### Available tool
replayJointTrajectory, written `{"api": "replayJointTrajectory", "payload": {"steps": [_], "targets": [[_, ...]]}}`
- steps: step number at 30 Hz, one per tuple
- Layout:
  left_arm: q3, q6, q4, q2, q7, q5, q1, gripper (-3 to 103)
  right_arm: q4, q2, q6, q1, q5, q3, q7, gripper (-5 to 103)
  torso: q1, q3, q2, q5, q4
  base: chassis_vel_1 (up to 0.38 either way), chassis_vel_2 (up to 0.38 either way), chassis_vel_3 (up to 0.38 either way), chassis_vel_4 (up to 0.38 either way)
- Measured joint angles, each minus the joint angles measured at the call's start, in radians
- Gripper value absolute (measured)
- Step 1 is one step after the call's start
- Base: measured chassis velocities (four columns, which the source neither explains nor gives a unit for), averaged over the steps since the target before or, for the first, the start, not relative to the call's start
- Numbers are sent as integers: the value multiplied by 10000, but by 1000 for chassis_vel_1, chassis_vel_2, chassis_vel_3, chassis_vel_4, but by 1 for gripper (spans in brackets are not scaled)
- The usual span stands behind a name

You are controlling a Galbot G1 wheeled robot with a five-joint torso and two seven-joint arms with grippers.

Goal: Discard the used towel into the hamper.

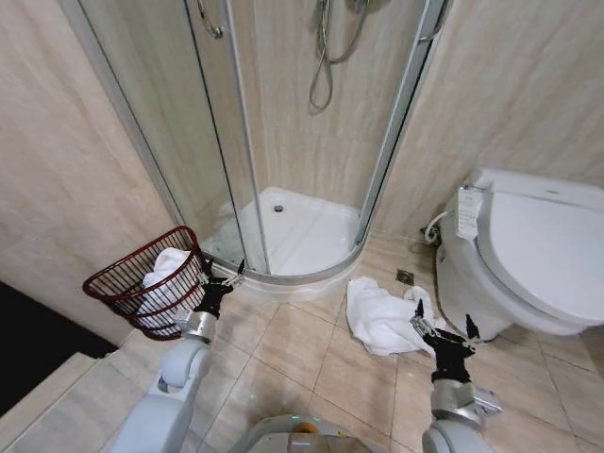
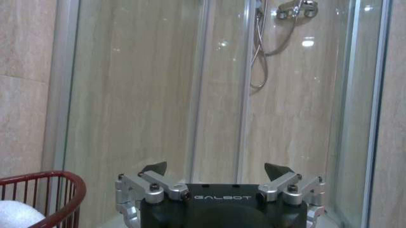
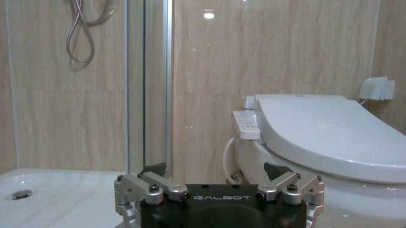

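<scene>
A crumpled white towel (image 1: 381, 314) lies on the tiled floor between the shower base and the toilet. The hamper (image 1: 121, 279), a round dark red wire basket (image 2: 58, 184), stands at the left by the wall with a white towel (image 1: 168, 271) inside it. My left gripper (image 1: 225, 279) is open and empty, raised just right of the hamper's rim; in the left wrist view its fingers (image 2: 154, 167) stand apart. My right gripper (image 1: 444, 322) is open too, held up just right of the floor towel and apart from it, its fingers (image 3: 276, 170) spread in the right wrist view.
A glass corner shower (image 1: 283, 142) with a raised white base (image 1: 293, 236) stands straight ahead. A white toilet (image 1: 528, 255) with closed lid is at the right. A floor drain (image 1: 405, 277) sits near the toilet. Open tiled floor lies between my arms.
</scene>
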Motion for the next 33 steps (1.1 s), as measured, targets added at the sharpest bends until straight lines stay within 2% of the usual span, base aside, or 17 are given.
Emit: {"api": "replayJointTrajectory", "payload": {"steps": [15,25,30,31,33], "targets": [[-20,-145,-26,72,193,-110,31,100,-86,-64,244,7,-2,36,-40,100,-1,-1,1,-1,-1,-24,27,21,-18],[-159,-313,-184,96,909,-360,372,100,-207,-94,412,3,7,184,-158,100,4,2,0,1,-2,-119,88,105,-82],[-149,257,-503,173,1296,-663,888,100,-288,-44,748,-292,126,544,-936,100,1,0,0,0,-2,0,0,0,0],[-116,556,-607,241,1395,-787,1076,100,-391,-2,1029,-485,177,699,-1243,100,0,-1,0,0,-1,0,0,0,0],[-70,688,-641,296,1482,-874,1183,100,-518,-10,1260,-656,214,776,-1362,100,-1,-1,1,1,1,0,0,0,0]]}}
